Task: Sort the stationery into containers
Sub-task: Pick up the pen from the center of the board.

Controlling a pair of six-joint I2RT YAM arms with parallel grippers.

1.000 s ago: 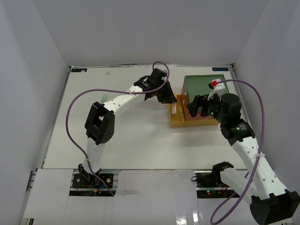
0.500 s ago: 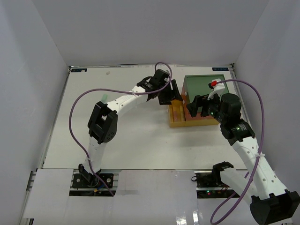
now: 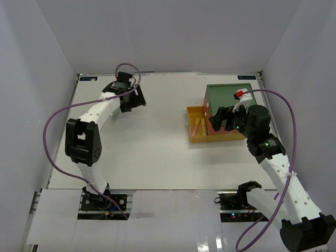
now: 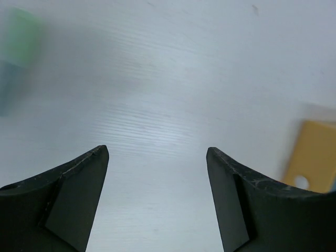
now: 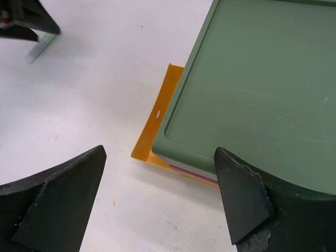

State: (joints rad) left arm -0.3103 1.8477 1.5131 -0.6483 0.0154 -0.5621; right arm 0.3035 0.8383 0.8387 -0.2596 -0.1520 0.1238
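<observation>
The left gripper (image 3: pixel 133 100) hangs near the table's (image 3: pixel 152 152) far edge, toward its left corner. Its jaws are spread wide with nothing between them. It is likely placed there to reach for another piece, since a smeared green-and-teal shape (image 4: pixel 18 37) (too blurred to name) lies just ahead of it in the wrist view. The right gripper (image 3: pixel 219 118), also open and empty, sits above the front edge of the containers (image 3: pixel 231 102) by the table's right edge, probably ready to steady or work the drawers. The stack shows a green top, a red-orange strip (image 5: pixel 195 176) beneath it, and the yellow bottom drawer (image 3: pixel 197 139) pulled out toward the table's middle. That drawer holds the only stationery (image 3: pixel 197 125) plainly visible — a couple of pale thin sticks lying lengthwise.
</observation>
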